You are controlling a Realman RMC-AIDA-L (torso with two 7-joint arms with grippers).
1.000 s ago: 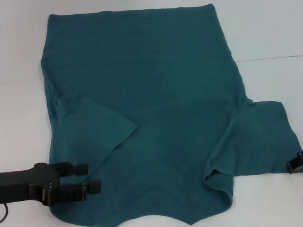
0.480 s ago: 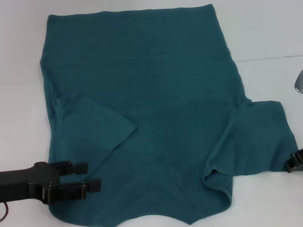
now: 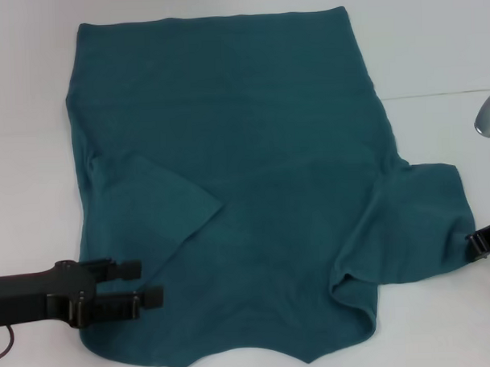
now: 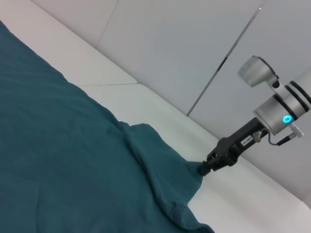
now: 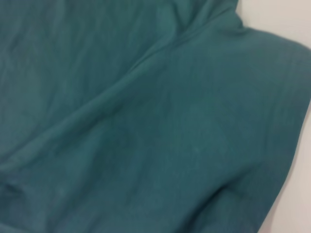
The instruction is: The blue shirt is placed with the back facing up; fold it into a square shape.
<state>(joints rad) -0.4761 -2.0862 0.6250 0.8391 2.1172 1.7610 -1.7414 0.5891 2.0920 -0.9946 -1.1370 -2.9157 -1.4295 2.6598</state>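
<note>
Now, blue shirt (image 3: 252, 151): flat, left sleeve folded in.
Right gripper (image 4: 206, 167): pinching right sleeve's outer edge.
Left gripper (image 3: 144, 284): fingers spread over shirt's near-left edge.
Table (image 3: 433, 48): bare white around.

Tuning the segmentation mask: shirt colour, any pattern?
Plain dark teal-blue shirt, no pattern; clearest in the head view.

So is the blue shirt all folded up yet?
Not yet. The blue shirt lies mostly spread; only its left sleeve is folded in, while the right sleeve sticks out.

Black grippers, silver arm

Matte black left gripper (image 3: 148, 283) at 8 o'clock; right gripper (image 4: 204, 167) black, silver wrist, cyan light, thin cable.
</note>
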